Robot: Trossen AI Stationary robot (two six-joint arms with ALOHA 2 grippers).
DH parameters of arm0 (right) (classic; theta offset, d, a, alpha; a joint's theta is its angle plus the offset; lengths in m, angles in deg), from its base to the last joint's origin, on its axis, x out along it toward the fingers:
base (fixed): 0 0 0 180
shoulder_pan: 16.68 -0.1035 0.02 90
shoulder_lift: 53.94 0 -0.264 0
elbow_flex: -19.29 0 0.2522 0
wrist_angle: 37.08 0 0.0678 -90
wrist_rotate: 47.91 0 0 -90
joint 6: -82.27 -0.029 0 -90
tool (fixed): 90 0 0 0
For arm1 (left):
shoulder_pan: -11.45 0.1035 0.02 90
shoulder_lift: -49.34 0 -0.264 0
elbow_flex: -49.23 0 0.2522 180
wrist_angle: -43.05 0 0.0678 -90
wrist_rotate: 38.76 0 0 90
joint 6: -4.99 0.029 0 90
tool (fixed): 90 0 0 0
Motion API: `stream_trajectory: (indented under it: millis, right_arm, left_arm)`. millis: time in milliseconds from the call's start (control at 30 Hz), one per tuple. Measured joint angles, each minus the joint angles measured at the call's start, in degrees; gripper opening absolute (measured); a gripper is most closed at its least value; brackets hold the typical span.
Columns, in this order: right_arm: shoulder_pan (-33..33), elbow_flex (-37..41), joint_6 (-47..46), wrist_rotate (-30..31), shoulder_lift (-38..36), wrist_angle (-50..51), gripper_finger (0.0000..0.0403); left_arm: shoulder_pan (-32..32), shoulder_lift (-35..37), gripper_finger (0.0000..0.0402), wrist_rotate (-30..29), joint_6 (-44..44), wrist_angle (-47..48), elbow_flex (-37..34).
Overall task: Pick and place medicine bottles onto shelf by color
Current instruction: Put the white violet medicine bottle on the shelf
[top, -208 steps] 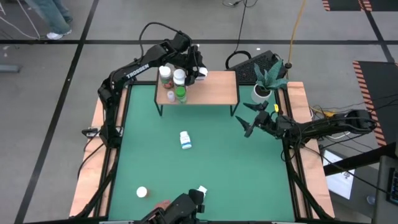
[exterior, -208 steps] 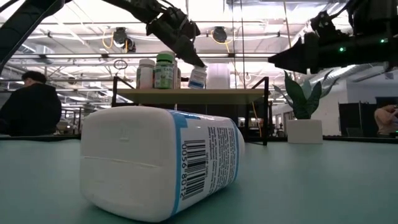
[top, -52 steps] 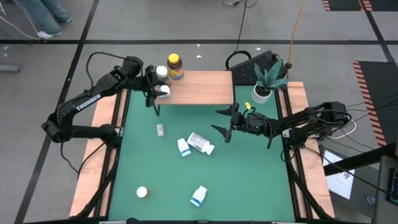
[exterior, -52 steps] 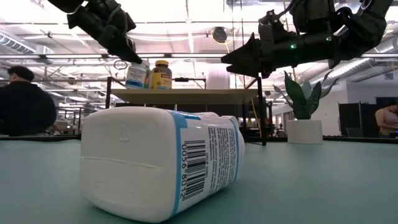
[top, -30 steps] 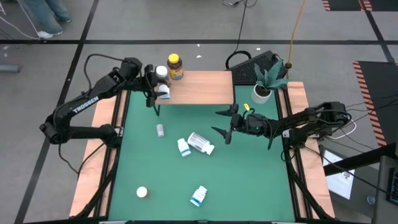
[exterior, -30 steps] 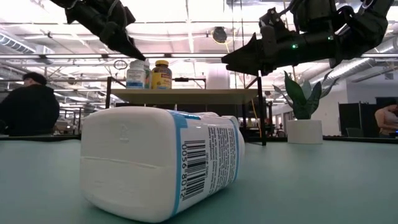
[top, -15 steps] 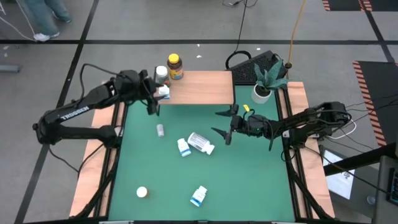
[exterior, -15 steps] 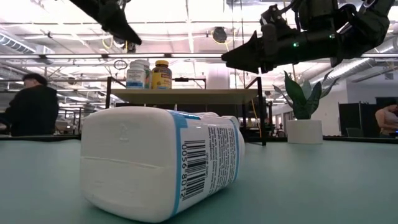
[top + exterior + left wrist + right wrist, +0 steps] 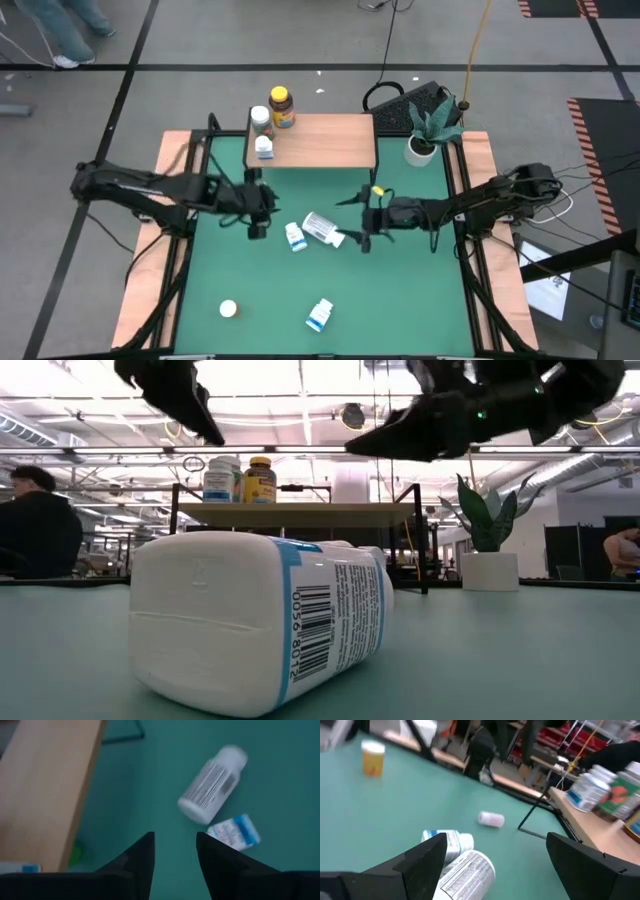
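The low light-wood shelf on black legs (image 9: pixel 320 140) carries 3 bottles at its left end: an amber yellow-lidded one (image 9: pixel 282 106) and 2 white-lidded ones. In front of it, the left gripper (image 9: pixel 258 210) hovers part-open, empty. The right gripper (image 9: pixel 368 222), spread wide and empty, hangs just beside the large white barcoded bottle lying flat (image 9: pixel 322 229).

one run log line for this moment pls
left gripper: empty, over mat | right gripper: open, beside lying white bottle | shelf: three bottles
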Motion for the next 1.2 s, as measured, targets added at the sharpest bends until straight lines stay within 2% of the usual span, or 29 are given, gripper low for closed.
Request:
stream_trajectory:
  millis: [200, 333, 467, 633, 800, 967, 1100, 1200]
  right_arm:
    - [-1.6, -5.6, 7.8, 3.0, 7.2, 3.8, 0.0334]
    - [-1.7, -9.4, 12.6, 3.1, 12.9, 4.9, 0.0334]
    - [-1.7, -15.2, 16.8, 4.0, 18.1, 10.4, 0.0334]
    - [-1.7, -22.9, 22.2, 9.5, 22.2, 19.6, 0.0334]
    - [-2.1, -27.2, 30.0, 12.7, 23.0, 21.2, 0.0334]
    - [-4.5, -29.4, 54.6, 13.4, 23.4, 23.4, 0.0317]
    - [-5.1, -29.7, 72.1, 13.6, 26.0, 19.9, 0.029]
    - [-4.6, -30.0, 81.3, 13.6, 29.2, 13.6, 0.027]
  left_arm:
    - [-6.2, -5.1, 0.0121, -8.6, -10.4, 4.0, 0.0]
    - [-9.4, -5.1, 0.0105, -14.7, -16.3, 8.7, 0.0]
    - [-11.1, -3.1, 0.0091, -22.7, -22.3, 14.1, 0.0]
    - [-11.1, -0.9, 0.0079, -24.3, -27.5, 17.6, 0.0]
    - [-11.4, -0.1, 0.0069, -25.4, -28.9, 20.0, -0.3]
    - [-10.9, -0.1, 0.006, -27.8, -30.5, 25.8, -1.8]
    - [-10.6, -0.1, 0.0053, -28.0, -37.0, 30.3, -2.8]
    - [-10.8, -0.1, 0.0051, -27.9, -40.7, 32.8, -3.0]
